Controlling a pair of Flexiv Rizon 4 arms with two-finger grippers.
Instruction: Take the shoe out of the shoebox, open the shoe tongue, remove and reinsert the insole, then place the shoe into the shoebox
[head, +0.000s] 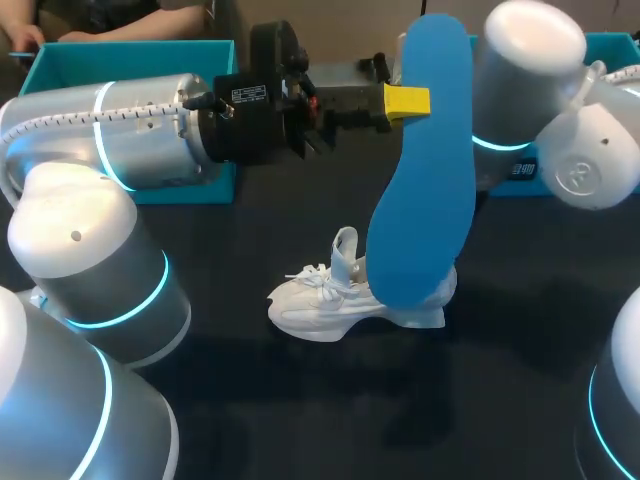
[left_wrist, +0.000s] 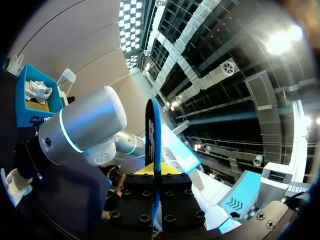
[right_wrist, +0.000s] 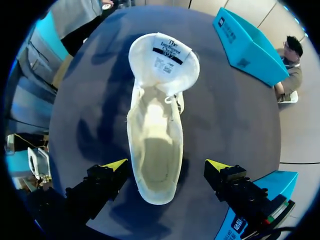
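Jaws of left gripper (head: 408, 100): clenched on the flat blue foam insole (head: 425, 180), pinched toward one end, with the longer part hanging past the fingers toward the shoe. Edge-on between the pads in the wrist view (left_wrist: 151, 135). Cannot tell whether its low end touches the shoe.

Jaws of right gripper (right_wrist: 166, 165): released, spread wide, holding nothing. Poised over the white lace-up sneaker (right_wrist: 155, 145), one yellow tip on each side of the heel end, apart from it.

Progress, as a judgement: roughly halfway.
- Done: sneaker (head: 340, 300) out and sitting on the black table (head: 520, 380), tongue folded open, insole out, bare footbed showing below the right fingers.
- Left: reinsert insole, then return sneaker to the teal cardboard shoebox (right_wrist: 245, 40), well ahead of the right fingers and off to one side.
- More than one teal box in sight, so cannot tell which is the target.

Writing: sewn label (right_wrist: 166, 52) on the tongue's inner face, black band with light print and smaller lines around it. Not read out. Pale print on the shoebox wall, too small to make out.
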